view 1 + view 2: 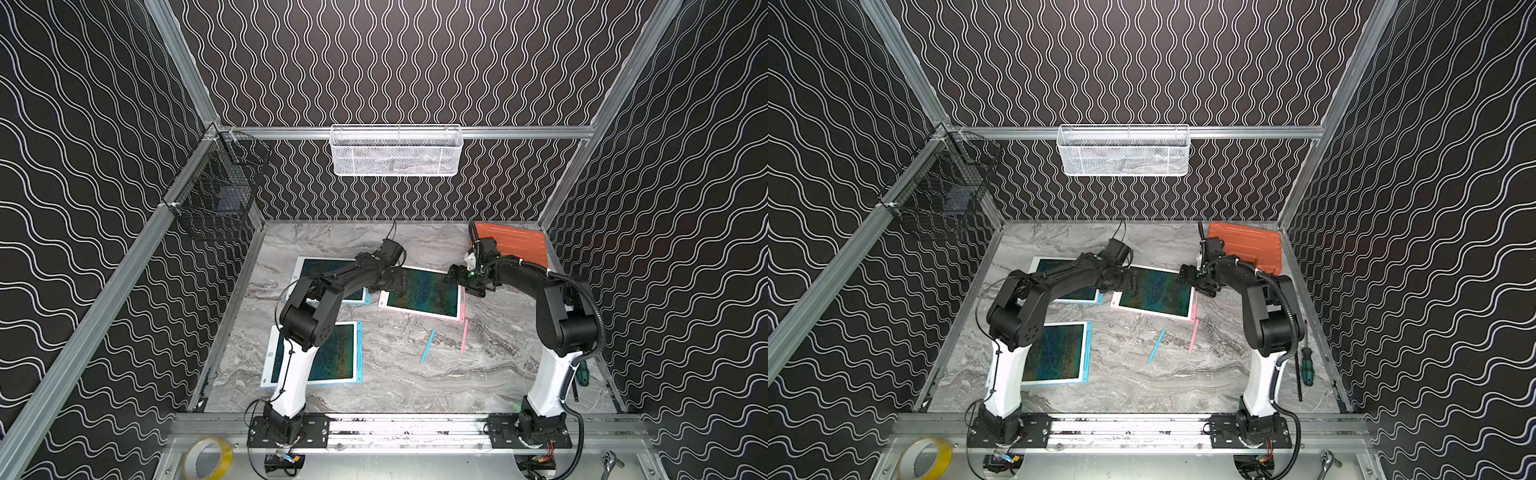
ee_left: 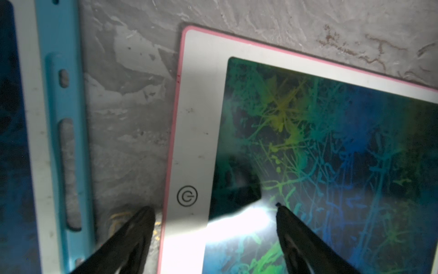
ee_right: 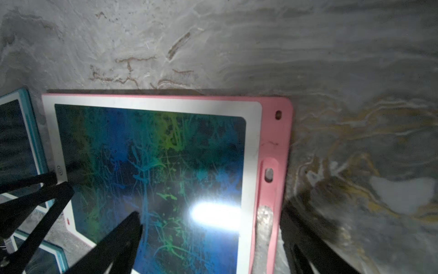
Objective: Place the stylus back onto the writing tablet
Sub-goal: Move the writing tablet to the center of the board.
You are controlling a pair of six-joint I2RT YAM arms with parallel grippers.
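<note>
Jaws wide and empty, left gripper (image 2: 214, 211) and right gripper (image 3: 212, 213) straddle opposite edges of pink tablet (image 1: 422, 293).

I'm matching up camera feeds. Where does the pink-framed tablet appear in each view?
Top view: pink-framed tablet near picture centre, mid-table.
Top view: the tablet again near centre.
Left wrist: its power-button corner fills most of the frame.
Right wrist: its pen-slot side, mid-frame.
Shared landmark: blue-framed tablet beside it, in all four.
</note>
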